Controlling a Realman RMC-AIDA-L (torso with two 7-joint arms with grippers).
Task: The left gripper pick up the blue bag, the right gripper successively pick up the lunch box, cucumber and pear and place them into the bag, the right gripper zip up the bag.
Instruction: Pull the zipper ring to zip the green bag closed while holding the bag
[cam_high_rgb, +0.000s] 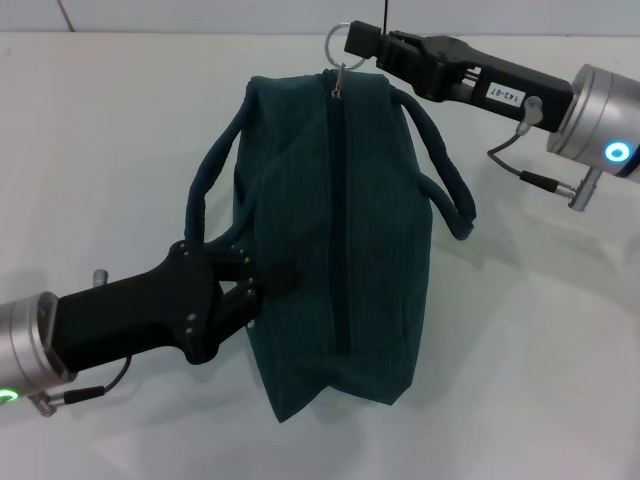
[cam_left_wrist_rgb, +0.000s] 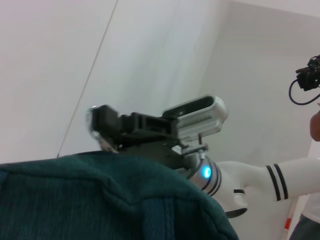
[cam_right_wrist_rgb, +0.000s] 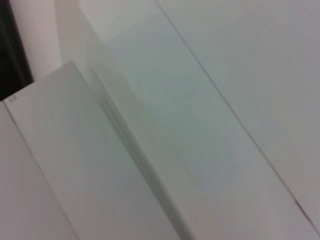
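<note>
The blue bag (cam_high_rgb: 330, 240) lies in the middle of the white table, its zipper line closed along the whole top. My left gripper (cam_high_rgb: 258, 283) is shut on the fabric of the bag's left side. At the bag's far end my right gripper (cam_high_rgb: 358, 42) is shut on the metal ring zipper pull (cam_high_rgb: 337, 40). The left wrist view shows the bag's fabric (cam_left_wrist_rgb: 100, 200) and, beyond it, the right gripper (cam_left_wrist_rgb: 102, 125) at the bag's far edge. The lunch box, cucumber and pear are out of view. The right wrist view shows pale surfaces and a dark patch at its upper left.
One handle loop (cam_high_rgb: 445, 175) hangs off the bag's right side and another handle loop (cam_high_rgb: 205, 185) off its left. The white table (cam_high_rgb: 540, 350) surrounds the bag. A wall rises behind the table's far edge.
</note>
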